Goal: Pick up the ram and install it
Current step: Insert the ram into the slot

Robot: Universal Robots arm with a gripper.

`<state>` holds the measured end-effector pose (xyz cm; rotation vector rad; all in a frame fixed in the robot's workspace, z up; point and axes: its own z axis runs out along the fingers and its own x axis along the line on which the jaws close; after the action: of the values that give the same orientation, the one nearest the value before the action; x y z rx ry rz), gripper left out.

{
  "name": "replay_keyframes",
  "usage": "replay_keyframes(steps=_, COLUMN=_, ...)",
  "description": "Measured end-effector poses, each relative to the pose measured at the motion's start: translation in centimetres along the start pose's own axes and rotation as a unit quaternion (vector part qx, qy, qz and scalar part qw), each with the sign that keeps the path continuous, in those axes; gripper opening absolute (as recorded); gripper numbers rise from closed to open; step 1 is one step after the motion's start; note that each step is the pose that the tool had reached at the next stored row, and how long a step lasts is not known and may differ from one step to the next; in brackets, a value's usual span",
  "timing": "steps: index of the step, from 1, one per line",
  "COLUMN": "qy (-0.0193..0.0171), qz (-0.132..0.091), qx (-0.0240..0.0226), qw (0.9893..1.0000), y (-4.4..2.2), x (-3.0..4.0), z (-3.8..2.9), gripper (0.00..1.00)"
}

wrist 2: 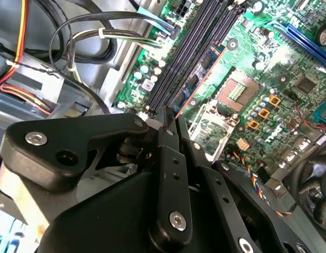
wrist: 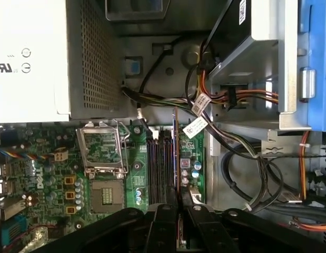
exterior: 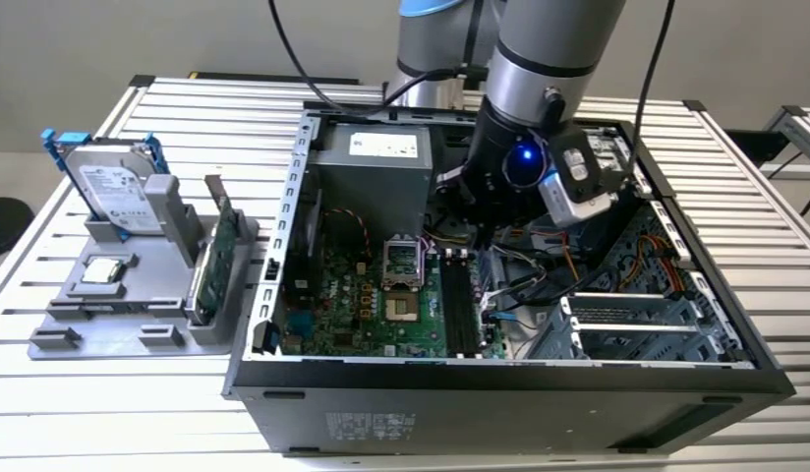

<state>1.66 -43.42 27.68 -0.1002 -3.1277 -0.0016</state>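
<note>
On the exterior view's left, a grey holder (exterior: 117,305) rests on the slatted desk (exterior: 64,413). It keeps parts upright and easy to grasp: a silver hard drive (exterior: 110,187) with blue rails stands at its far end, and a green circuit card (exterior: 219,270) stands on edge along its side nearest the computer. A small square chip (exterior: 106,271) lies flat in a recess of the holder.

Toward the middle sits the open computer case (exterior: 510,379), lying on its side so that the green motherboard (exterior: 366,300) faces up and can be reached from above. The empty processor socket (exterior: 400,264) lies just beside the black memory slots (exterior: 460,305).

Above those slots the arm reaches down into the case, its pincer (exterior: 488,236) low over the board. In the first wrist view the pincer (wrist: 178,211) is drawn narrow on the ram (wrist: 176,153), which shows edge-on as a thin dark stick with a reddish edge, standing on its long edge in line with the memory slots (wrist: 160,163), apparently so it can go straight down. In the second wrist view the ram (wrist 2: 197,79) runs out from the pincer (wrist 2: 170,121) along the slots, held above them, not yet in any of them.

On the exterior view's right, bundled cables (exterior: 641,246) and the drive cage (exterior: 635,329) fill the rest of the case.
</note>
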Motion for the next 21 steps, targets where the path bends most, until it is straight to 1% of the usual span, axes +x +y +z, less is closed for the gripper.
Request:
replay_keyframes(steps=4, qy=0.0000, qz=0.000, qx=0.0000, qw=1.0000, y=-0.09, x=-0.01, z=0.32, gripper=0.00)
replay_keyframes(steps=11, qy=0.0001, qz=0.001, qx=-0.0001, qw=1.0000, y=-0.12, x=-0.01, z=0.39, gripper=0.00)
replay_keyframes(steps=21, qy=0.0001, qz=0.001, qx=0.0000, qw=1.0000, y=-0.40, x=-0.04, z=0.80, gripper=0.00)
